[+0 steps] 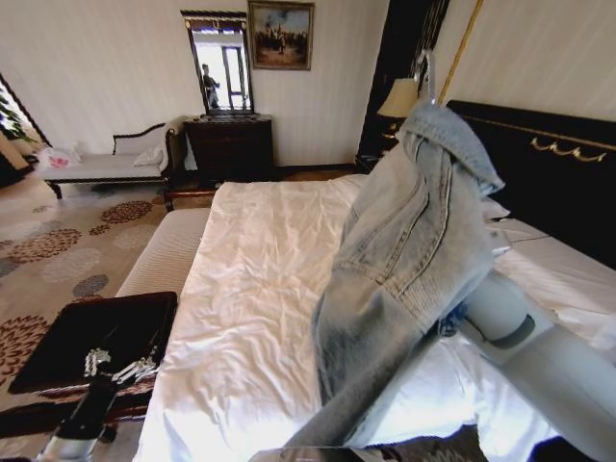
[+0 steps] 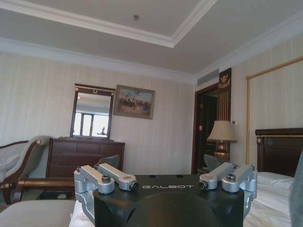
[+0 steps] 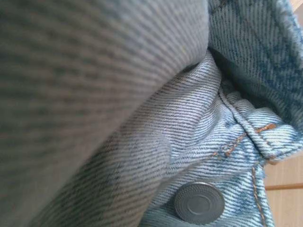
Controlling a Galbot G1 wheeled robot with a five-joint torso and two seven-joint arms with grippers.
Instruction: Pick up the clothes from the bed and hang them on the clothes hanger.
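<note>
One garment, the denim jacket [image 1: 409, 241], hangs draped over the raised right arm [image 1: 539, 356] above the bed [image 1: 260, 289] in the head view; the right gripper is buried in cloth, holding the jacket; the left gripper [image 1: 120, 366] sits low beside a dark bench [image 1: 87, 337]. Left wrist view: left gripper [image 2: 165, 182] with fingers [image 2: 111, 177] spread apart, holding nothing. Right wrist view: denim folds and a metal button [image 3: 199, 202]. Judged step: carrying, lift done; next calls for hanging it up. No containers.
</note>
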